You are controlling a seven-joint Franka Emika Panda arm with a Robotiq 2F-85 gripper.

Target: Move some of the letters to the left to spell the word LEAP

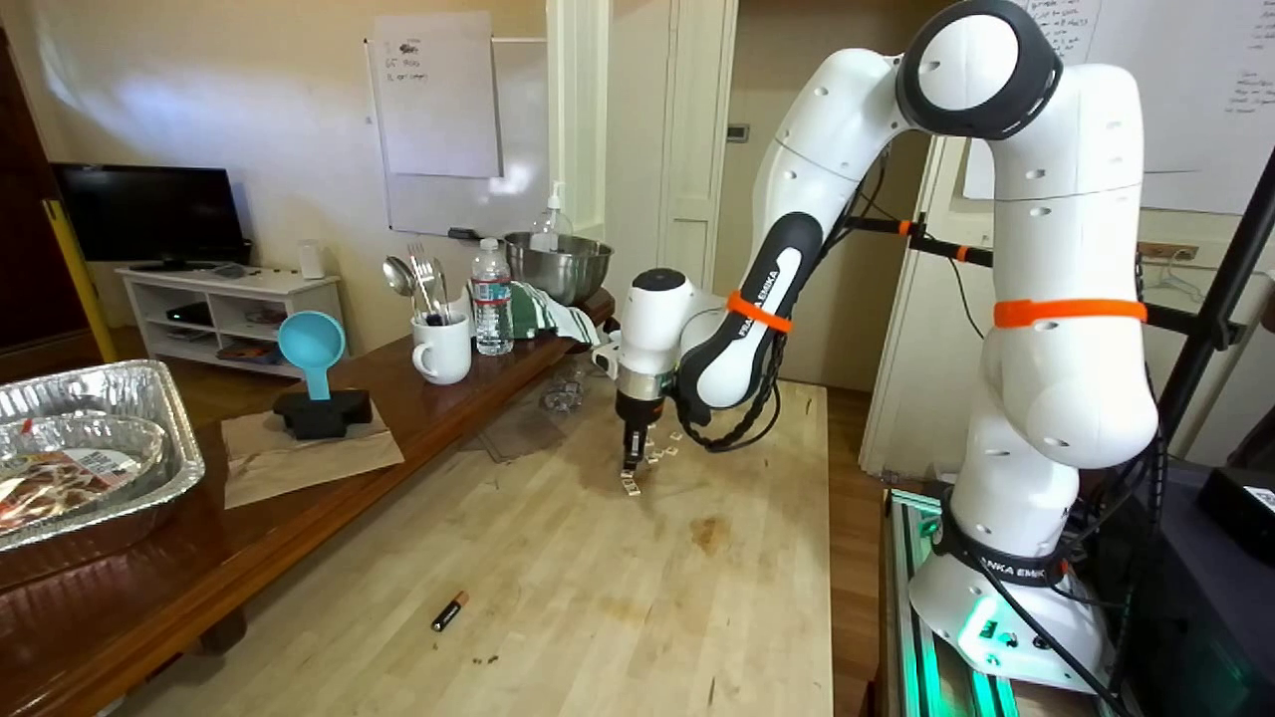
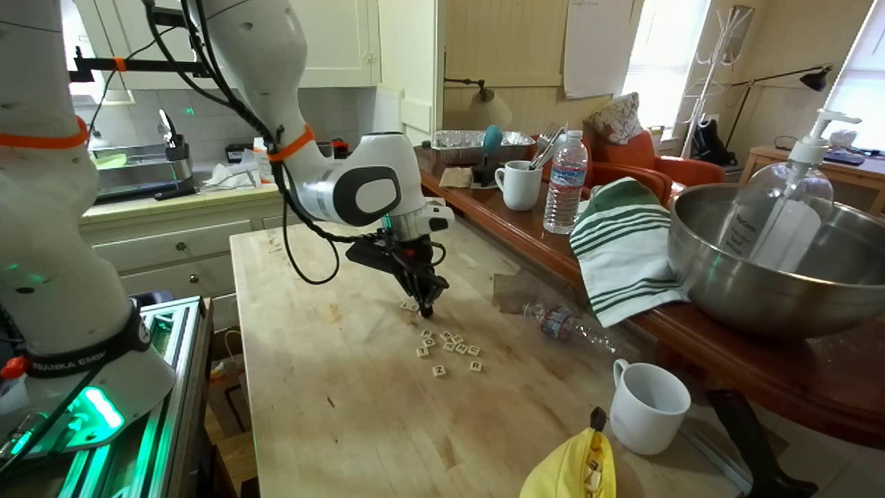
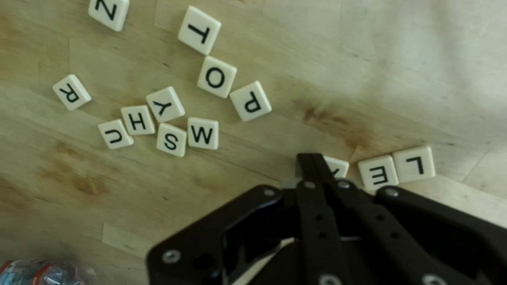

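Jaws pressed together, the gripper (image 3: 311, 158) is partly hiding a lettered tile (image 3: 337, 163) just beside the E tile (image 3: 377, 173), which is touching the L tile (image 3: 414, 164), so an overlong push would be risking knocking that pair askew, while the P tile (image 3: 250, 101) is lying well apart.

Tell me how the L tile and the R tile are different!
The L tile has only straight lines in its letter; the R tile has a round loop in its letter.
The L tile sits right beside the E tile; the R tile lies on its own.
In the wrist view, the L tile's edges slant a little; the R tile's slant a lot.
Both are pale, flat tiles with one black letter, face up on the wooden table.
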